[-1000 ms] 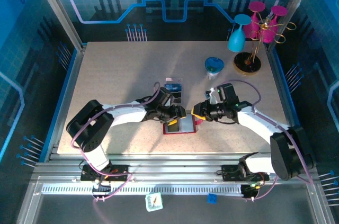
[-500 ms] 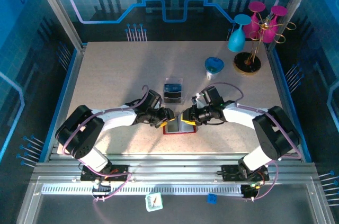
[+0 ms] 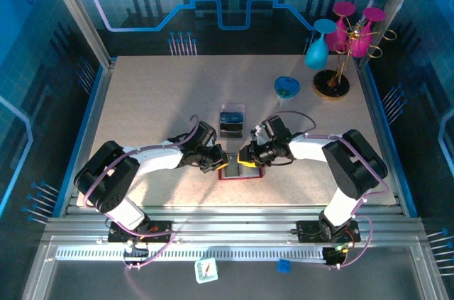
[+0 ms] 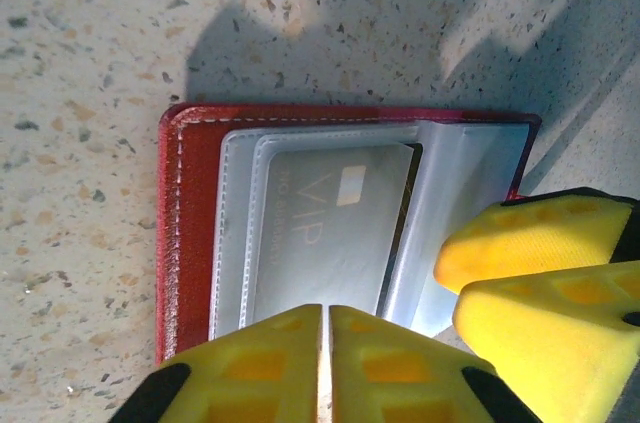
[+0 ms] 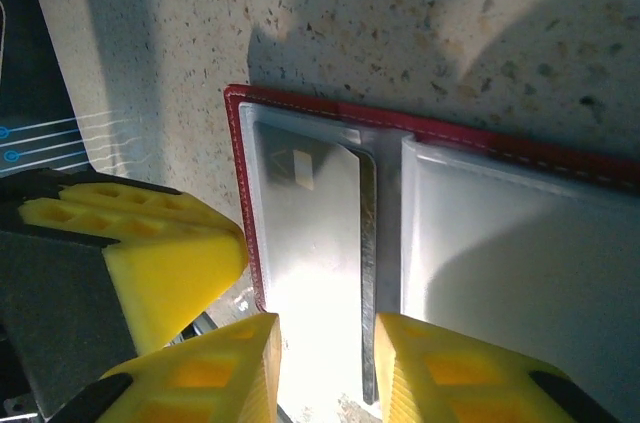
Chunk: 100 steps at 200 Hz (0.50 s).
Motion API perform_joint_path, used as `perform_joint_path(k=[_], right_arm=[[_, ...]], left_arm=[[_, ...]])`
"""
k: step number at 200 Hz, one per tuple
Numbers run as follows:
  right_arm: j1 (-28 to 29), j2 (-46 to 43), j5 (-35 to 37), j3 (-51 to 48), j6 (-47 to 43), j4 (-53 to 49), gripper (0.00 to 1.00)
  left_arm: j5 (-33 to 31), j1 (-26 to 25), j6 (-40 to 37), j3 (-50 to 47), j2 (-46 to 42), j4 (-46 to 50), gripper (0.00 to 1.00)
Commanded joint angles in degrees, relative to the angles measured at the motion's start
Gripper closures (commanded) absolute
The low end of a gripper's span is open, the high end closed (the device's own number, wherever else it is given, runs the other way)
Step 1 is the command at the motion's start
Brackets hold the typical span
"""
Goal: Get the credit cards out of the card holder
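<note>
Left end effector (image 4: 323,348): the yellow pads are closed against each other with only a thin seam between them, at the edge of one pocket of the card holder (image 4: 185,233). I cannot tell whether anything is nipped in that seam.

The card holder lies open and flat on the speckled table (image 3: 156,101), near the front middle, between the two arms and just in front of a clear box (image 3: 232,120). It has a red outer cover with pale stitching and grey, glossy inner pockets on both halves. One grey card (image 4: 320,233), marked VIP with a small chip, sits in the pocket; I note no card lying outside the holder.

Right end effector (image 5: 325,363): the pads stand narrowly apart over the same pocket, by the card's edge, and grip nothing that I can see.

Against the frame a second ago, the left pads have gone from apart to closed. The right end effector has come in over the holder, moving leftward; the left one, already over it, has moved toward its left edge. The holder itself has not shifted.
</note>
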<state>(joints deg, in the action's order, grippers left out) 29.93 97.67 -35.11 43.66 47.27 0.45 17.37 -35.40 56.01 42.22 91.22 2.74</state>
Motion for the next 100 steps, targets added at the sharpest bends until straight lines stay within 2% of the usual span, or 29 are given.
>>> perform_joint_path(k=[1, 100], right_arm=[[1.15, 1.36, -1.35, 1.77, 0.55, 0.79, 0.7], [2.38, 4.34, -1.4, 3.44, 0.25, -0.14, 0.7]], left_arm=[[-0.37, 0.36, -0.62, -0.83, -0.16, 1.6, 0.93], [-0.82, 0.41, -1.2, -0.75, 0.32, 3.42, 0.97]])
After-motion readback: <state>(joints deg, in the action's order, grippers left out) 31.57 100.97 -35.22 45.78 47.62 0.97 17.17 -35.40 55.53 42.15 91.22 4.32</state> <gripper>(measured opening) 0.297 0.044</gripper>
